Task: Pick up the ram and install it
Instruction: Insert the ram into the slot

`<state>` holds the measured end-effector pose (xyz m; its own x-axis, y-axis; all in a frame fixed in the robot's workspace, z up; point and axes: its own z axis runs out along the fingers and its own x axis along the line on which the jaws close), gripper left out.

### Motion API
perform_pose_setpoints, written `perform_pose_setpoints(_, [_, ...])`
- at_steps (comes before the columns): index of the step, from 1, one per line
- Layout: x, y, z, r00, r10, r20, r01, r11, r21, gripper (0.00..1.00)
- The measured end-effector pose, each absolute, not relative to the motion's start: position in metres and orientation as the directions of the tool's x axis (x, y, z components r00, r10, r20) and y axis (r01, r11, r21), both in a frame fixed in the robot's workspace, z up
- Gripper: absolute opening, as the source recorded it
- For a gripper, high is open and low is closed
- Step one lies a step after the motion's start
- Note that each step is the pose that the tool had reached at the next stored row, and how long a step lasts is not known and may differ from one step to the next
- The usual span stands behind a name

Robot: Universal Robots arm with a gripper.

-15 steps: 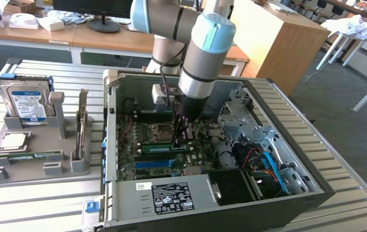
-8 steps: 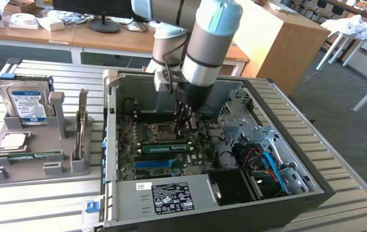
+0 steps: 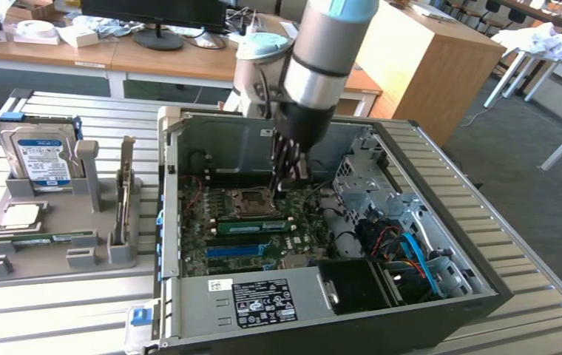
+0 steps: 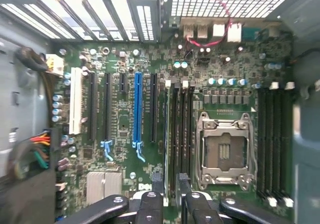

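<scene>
While the pincer (image 3: 293,188) (image 4: 169,179) hangs inside the open computer case (image 3: 261,140), the ram (image 3: 254,224) (image 4: 166,134) stands on edge in a memory slot just beneath it.
From the wrist, the pincer's two dark fingers (image 4: 155,189) stand apart, wider than the stick's thin top edge, and one end of the ram runs in between them; whether either finger touches it cannot be told. The empty processor socket (image 3: 251,198) (image 4: 222,151) lies to one side of the pincer, with bare dark slots between it and the ram, and a long blue slot (image 4: 137,109) lies on the pincer's other side. Well away from the pincer, outside the case, a grey tray (image 3: 54,255) holds another green stick (image 3: 49,238) held on edge and a blue-labelled hard drive (image 3: 44,159) standing upright.
</scene>
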<state>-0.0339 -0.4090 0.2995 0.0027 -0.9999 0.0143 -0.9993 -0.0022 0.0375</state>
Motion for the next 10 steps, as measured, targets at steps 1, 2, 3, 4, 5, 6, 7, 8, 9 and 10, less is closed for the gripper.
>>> perform_pose_setpoints(1, [-0.034,-0.409,0.304,0.003,-1.000,0.014,-0.999,-0.002,0.038,0.25])
perform_pose_setpoints(2, [-0.034,-0.409,0.308,0.003,-1.000,0.014,-0.999,-0.002,0.037,0.25])
perform_pose_setpoints(3, [-0.034,-0.409,0.313,0.003,-1.000,0.014,-0.999,-0.002,0.037,0.25])
perform_pose_setpoints(4, [-0.034,-0.409,0.318,0.003,-1.000,0.014,-0.999,-0.002,0.037,0.25])
perform_pose_setpoints(5, [-0.034,-0.409,0.322,0.003,-1.000,0.014,-0.999,-0.002,0.037,0.25])
perform_pose_setpoints(6, [-0.034,-0.409,0.327,0.003,-1.000,0.014,-0.999,-0.002,0.037,0.25])
perform_pose_setpoints(7, [-0.034,-0.409,0.331,0.003,-1.000,0.014,-0.999,-0.002,0.037,0.25])
perform_pose_setpoints(8, [-0.034,-0.409,0.336,0.003,-1.000,0.014,-0.999,-0.002,0.037,0.25])
perform_pose_setpoints(9, [-0.034,-0.409,0.340,0.003,-1.000,0.014,-0.999,-0.002,0.038,0.25])
perform_pose_setpoints(10, [-0.034,-0.409,0.345,0.003,-1.000,0.014,-0.999,-0.002,0.037,0.25])
